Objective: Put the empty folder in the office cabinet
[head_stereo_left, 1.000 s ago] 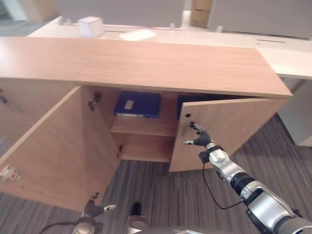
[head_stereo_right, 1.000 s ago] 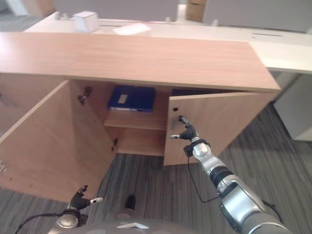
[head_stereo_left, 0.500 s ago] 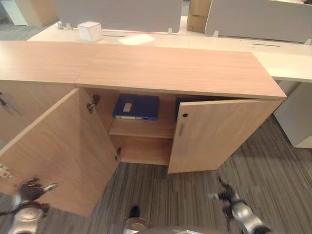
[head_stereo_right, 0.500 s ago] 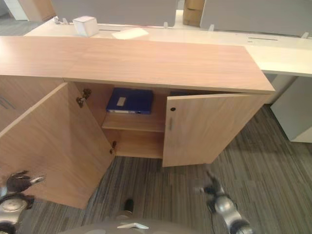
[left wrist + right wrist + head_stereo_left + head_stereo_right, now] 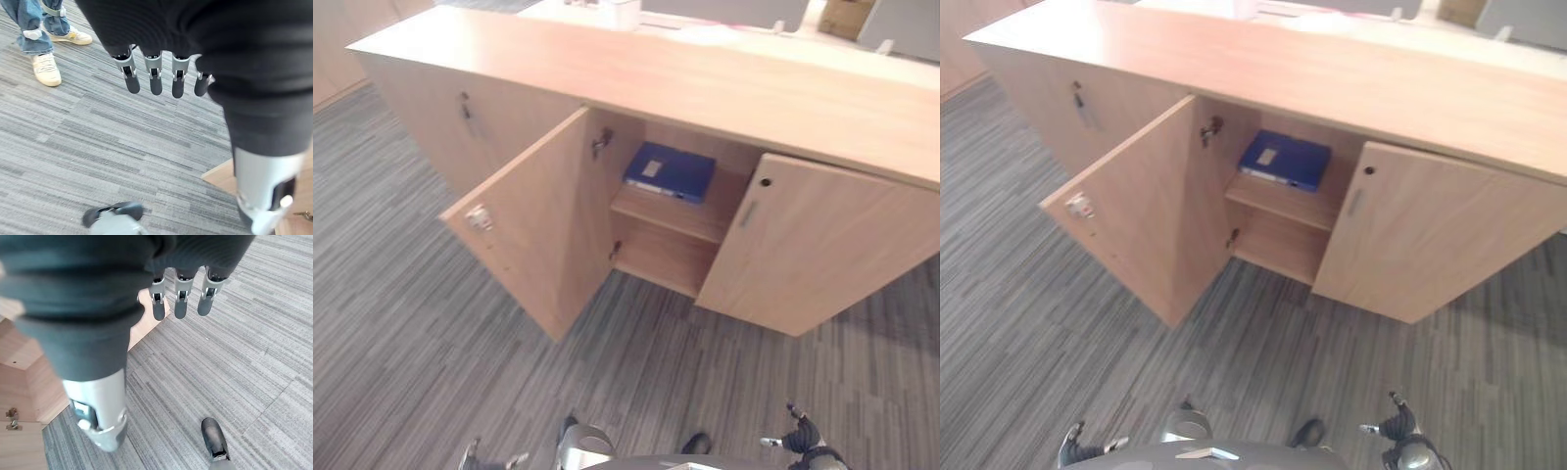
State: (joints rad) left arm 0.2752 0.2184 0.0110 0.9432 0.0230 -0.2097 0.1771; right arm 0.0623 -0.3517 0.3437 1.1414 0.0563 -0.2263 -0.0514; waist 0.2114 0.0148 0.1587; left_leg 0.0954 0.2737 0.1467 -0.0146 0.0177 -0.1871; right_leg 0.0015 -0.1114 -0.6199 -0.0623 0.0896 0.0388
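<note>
A blue folder (image 5: 669,171) lies flat on the upper shelf inside the wooden office cabinet (image 5: 724,93). The cabinet's left door (image 5: 543,225) is swung wide open. Its right door (image 5: 818,245) stands partly open in front of the right half. Both my hands hang low over the grey carpet, well short of the cabinet. My left hand (image 5: 154,78) has straight fingers and holds nothing. My right hand (image 5: 178,298) is the same, its fingers straight and nothing in them; it also shows at the bottom edge as a small right hand (image 5: 800,436).
A shut cabinet door with a key (image 5: 465,103) is left of the open one. A white box (image 5: 625,12) stands on the desk behind the cabinet. A person's legs and shoes (image 5: 44,68) stand on the carpet near my left side.
My right hand has left the right door's handle and dropped low beside me. The left hand stays low. The camera has moved, so the cabinet now sits farther off and to the right.
</note>
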